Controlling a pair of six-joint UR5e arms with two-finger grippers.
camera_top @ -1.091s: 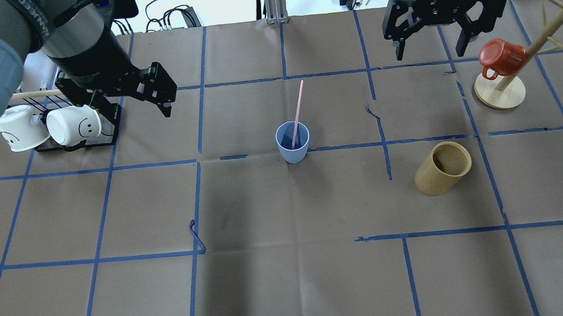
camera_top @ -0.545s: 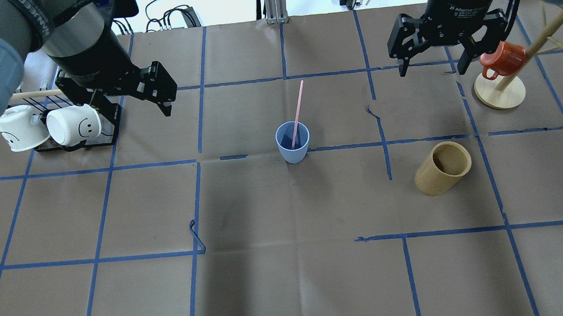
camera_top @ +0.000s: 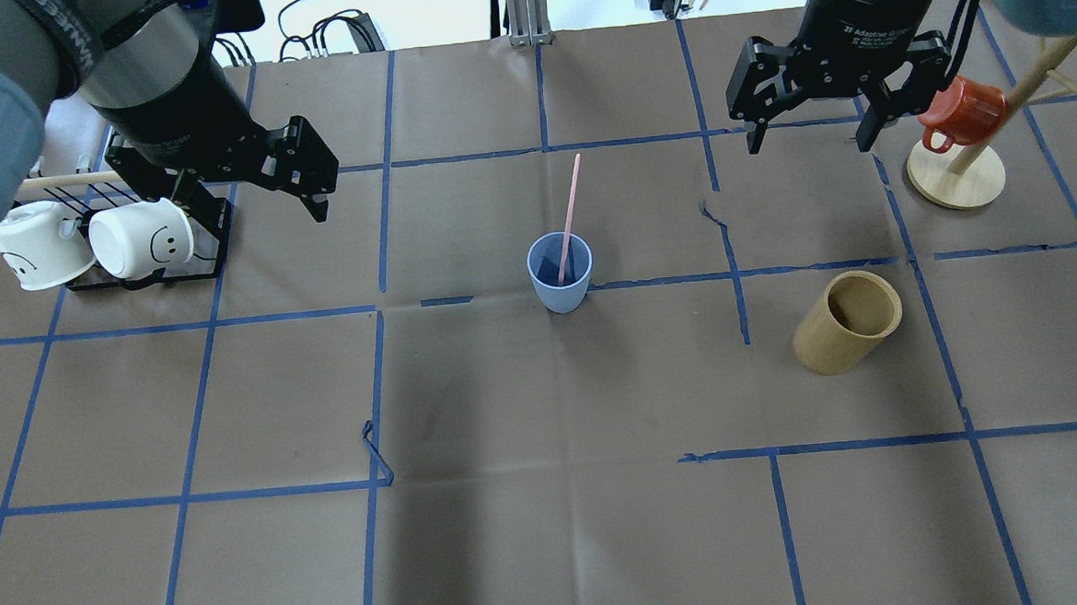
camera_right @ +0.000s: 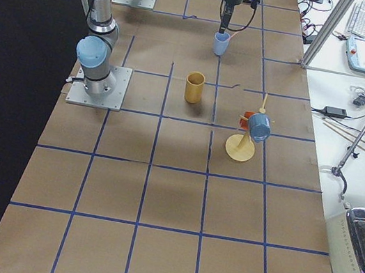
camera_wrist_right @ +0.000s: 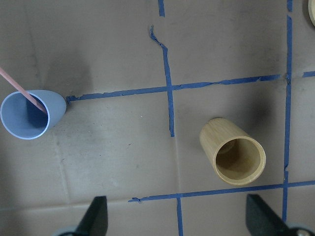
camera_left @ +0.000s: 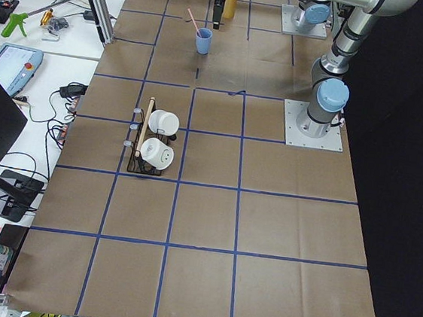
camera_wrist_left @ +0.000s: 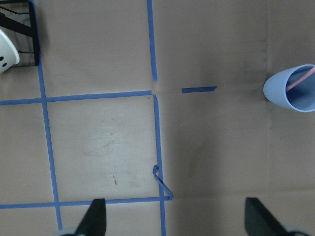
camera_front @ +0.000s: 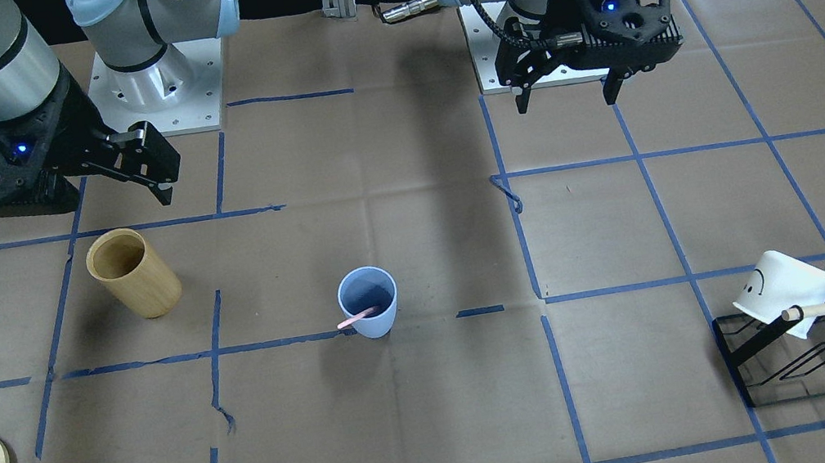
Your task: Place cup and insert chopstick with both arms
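The light-blue cup (camera_top: 560, 278) stands upright near the table's middle, and one pale-pink chopstick (camera_top: 571, 199) leans in it, sticking out over the far rim. The cup also shows in the front view (camera_front: 369, 305), the left wrist view (camera_wrist_left: 291, 89) and the right wrist view (camera_wrist_right: 27, 117). My left gripper (camera_top: 257, 207) is open and empty, up above the table to the cup's left. My right gripper (camera_top: 807, 144) is open and empty, up above the table to the cup's far right. Neither touches the cup.
A tan wooden cylinder (camera_top: 846, 321) stands right of the cup. A red mug (camera_top: 960, 110) hangs on a wooden mug tree (camera_top: 956, 179) at the far right. Two white smiley mugs (camera_top: 139, 240) and a wooden dowel (camera_top: 67, 180) sit on a black rack at the left.
My right gripper has moved nearer and slightly left in the overhead view, still open. The left arm, cup and chopstick have not moved.
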